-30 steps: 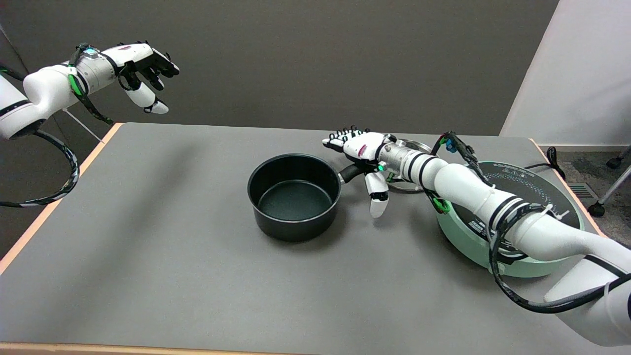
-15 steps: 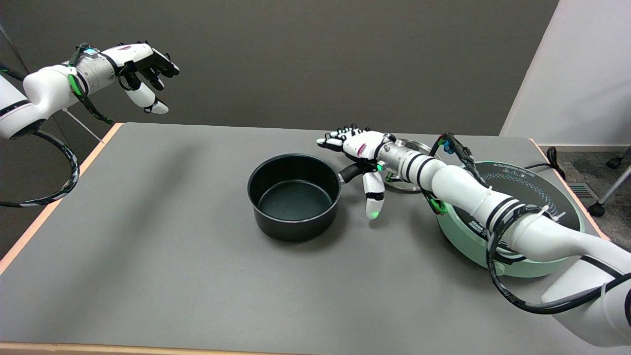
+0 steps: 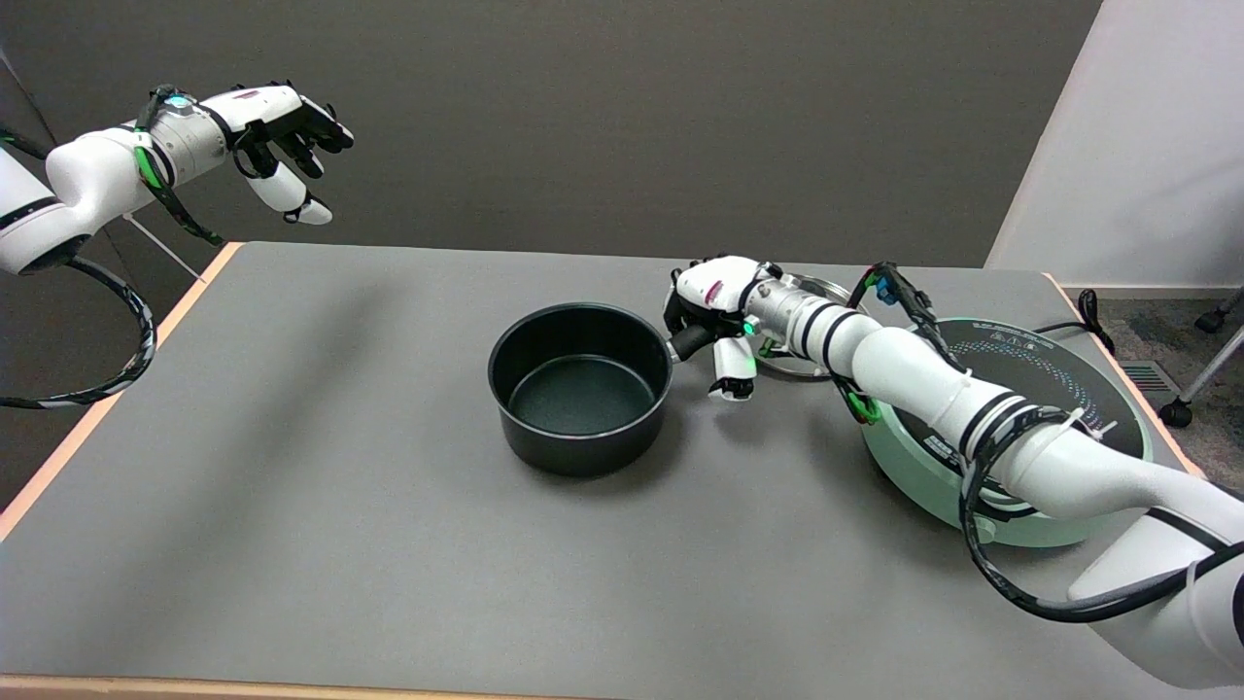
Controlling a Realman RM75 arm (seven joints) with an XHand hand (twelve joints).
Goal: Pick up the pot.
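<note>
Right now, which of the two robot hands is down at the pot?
The right hand, curled over the black pot at its handle. The left hand hangs in the air, away from the pot.

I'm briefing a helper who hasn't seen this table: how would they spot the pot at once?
On the grey table, look near the middle, left of the mint-green induction cooker at the right edge. The pot is a round black saucepan, open and empty, its short black handle pointing right under the right hand. Unlike the flat metal lid behind, it is deep and dark.
</note>
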